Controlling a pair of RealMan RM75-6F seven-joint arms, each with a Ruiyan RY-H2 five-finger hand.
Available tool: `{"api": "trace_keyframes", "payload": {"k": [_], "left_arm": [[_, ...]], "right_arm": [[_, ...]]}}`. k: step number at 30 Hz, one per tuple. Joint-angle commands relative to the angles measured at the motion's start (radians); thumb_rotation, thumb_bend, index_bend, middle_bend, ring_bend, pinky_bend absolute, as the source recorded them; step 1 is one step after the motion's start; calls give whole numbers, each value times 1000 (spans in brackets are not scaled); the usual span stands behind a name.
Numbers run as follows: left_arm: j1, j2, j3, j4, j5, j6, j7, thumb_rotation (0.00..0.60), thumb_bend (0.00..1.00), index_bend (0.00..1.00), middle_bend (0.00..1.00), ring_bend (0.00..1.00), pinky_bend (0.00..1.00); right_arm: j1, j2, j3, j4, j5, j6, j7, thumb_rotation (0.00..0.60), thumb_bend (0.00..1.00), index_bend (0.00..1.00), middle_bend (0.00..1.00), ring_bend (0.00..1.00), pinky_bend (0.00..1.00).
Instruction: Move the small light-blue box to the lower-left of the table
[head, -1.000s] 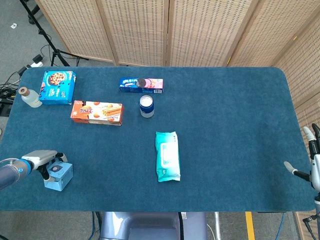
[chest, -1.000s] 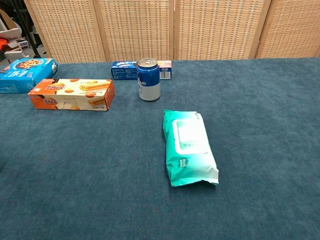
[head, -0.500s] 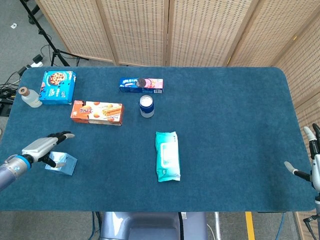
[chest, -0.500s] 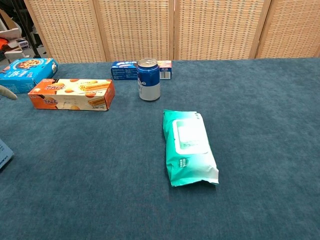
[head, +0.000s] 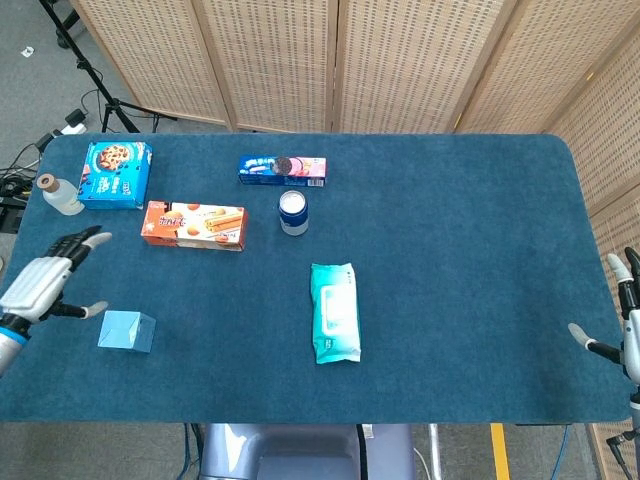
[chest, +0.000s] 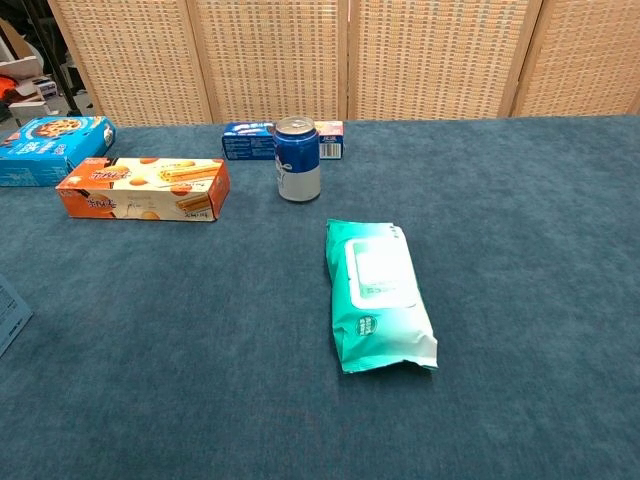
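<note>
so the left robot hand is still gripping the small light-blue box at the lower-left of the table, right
Not quite. The small light-blue box does sit at the lower-left of the table, but the left robot hand is not gripping it. The head view shows that hand open, fingers spread, apart from the box on its left side.

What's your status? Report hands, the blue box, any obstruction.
Left hand open, clear of small light-blue box. Right hand open by right table edge. Box resting lower-left on table. Nothing crowding it.
</note>
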Motion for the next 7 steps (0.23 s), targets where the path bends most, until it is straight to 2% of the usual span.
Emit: {"api": "trace_keyframes", "payload": {"k": [1, 4, 7], "left_arm": [[170, -170, -60, 53, -141, 235, 276, 600, 193, 0, 0, 0, 0], [195, -200, -70, 66, -150, 269, 278, 600, 193, 0, 0, 0, 0], [215, -230, -78, 111, -130, 292, 199, 600, 192, 0, 0, 0, 0]], "right_arm": [[0, -1, 0, 1, 1, -1, -1, 600, 0, 0, 0, 0, 0], [0, -1, 0, 1, 0, 1, -1, 600, 0, 0, 0, 0, 0], [0, 0, 1, 3, 0, 2, 2, 600, 0, 0, 0, 0, 0]]}}
